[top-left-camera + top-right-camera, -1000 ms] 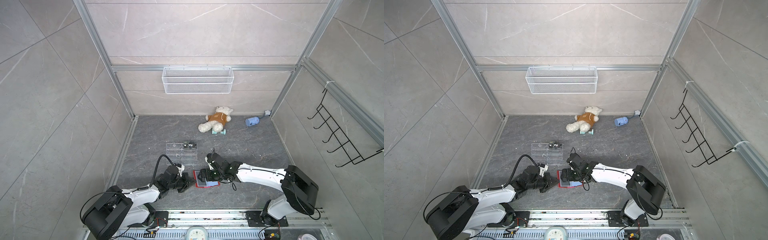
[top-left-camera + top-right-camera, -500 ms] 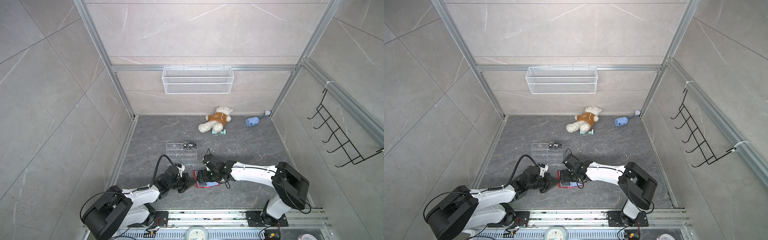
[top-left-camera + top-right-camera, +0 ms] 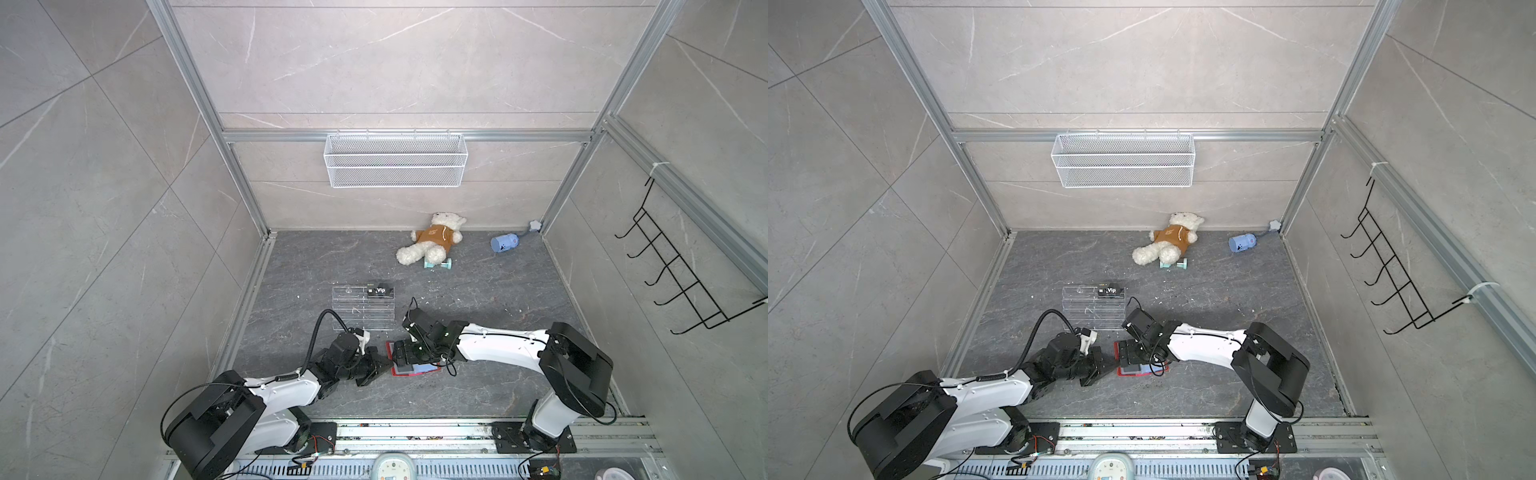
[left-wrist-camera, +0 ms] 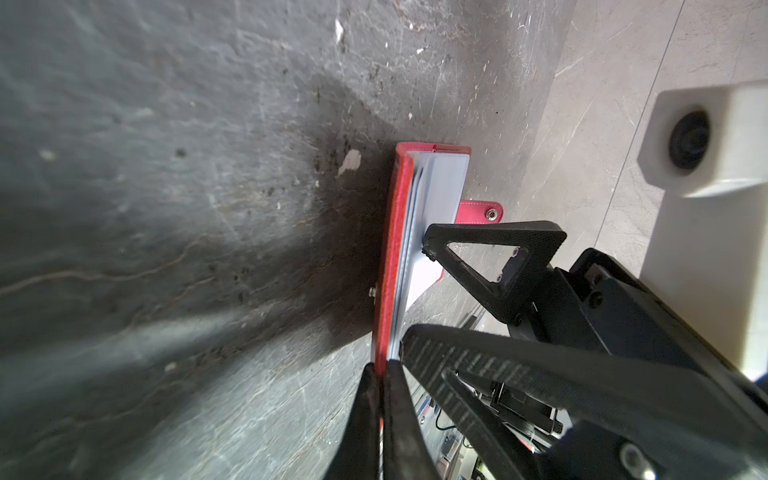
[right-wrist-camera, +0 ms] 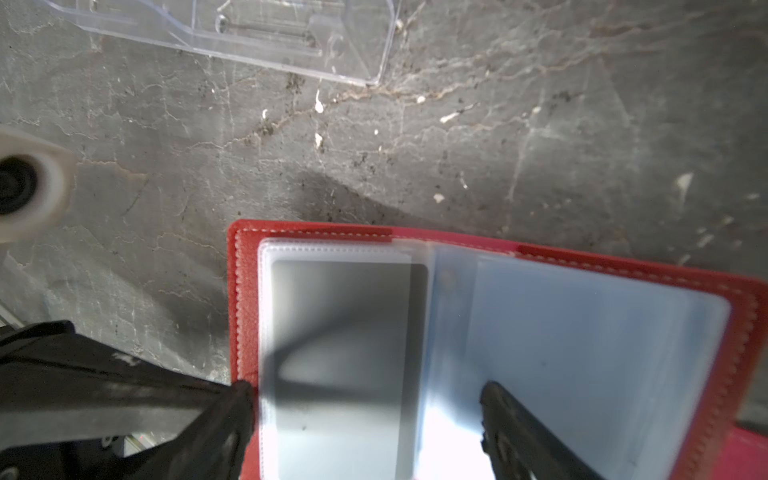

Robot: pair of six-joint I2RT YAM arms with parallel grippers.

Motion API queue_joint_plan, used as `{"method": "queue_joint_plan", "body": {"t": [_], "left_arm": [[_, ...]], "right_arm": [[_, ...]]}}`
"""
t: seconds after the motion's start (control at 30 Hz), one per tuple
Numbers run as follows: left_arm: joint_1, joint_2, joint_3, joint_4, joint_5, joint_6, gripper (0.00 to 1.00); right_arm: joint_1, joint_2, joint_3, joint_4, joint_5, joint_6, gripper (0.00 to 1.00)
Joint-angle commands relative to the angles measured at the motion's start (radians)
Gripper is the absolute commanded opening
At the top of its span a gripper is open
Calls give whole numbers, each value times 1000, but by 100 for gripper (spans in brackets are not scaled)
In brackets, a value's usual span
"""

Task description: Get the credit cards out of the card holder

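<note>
My left gripper (image 4: 380, 370) is pressed together on the left edge of the card holder (image 5: 245, 291), pinching its red cover where it meets the grey floor (image 4: 166, 208). The holder lies open in the near middle of the floor, between my two arms and just nearer than the clear acrylic rack (image 3: 361, 309). Its pale blue sleeves (image 5: 582, 353) are fanned out to the right, and its red snap tab (image 4: 482, 212) sticks out on the right side.

My right gripper (image 5: 368, 399) hangs over the holder from the right with its jaws spread wide. One finger sits at the holder's left edge, just beside my left fingertips; the other rests on the blue sleeves further right. Between them lies a dark grey credit card (image 5: 345, 332), still inside the top clear sleeve. Whether either finger presses on it I cannot tell.

A second, black card with white "Vip" lettering (image 3: 380, 291) stands on the far right of the rack, well apart from both grippers.
</note>
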Motion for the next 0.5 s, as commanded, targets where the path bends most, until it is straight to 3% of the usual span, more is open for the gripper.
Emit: {"method": "queue_joint_plan", "body": {"t": [0.0,0.47], "left_arm": [[-9,4,35,31,-5,27,0],[-18,8,37,33,-13,30,0]], "right_arm": [[12,28,22,-41,28,-11,85],[15,27,39,-99,88,-22,73]]}}
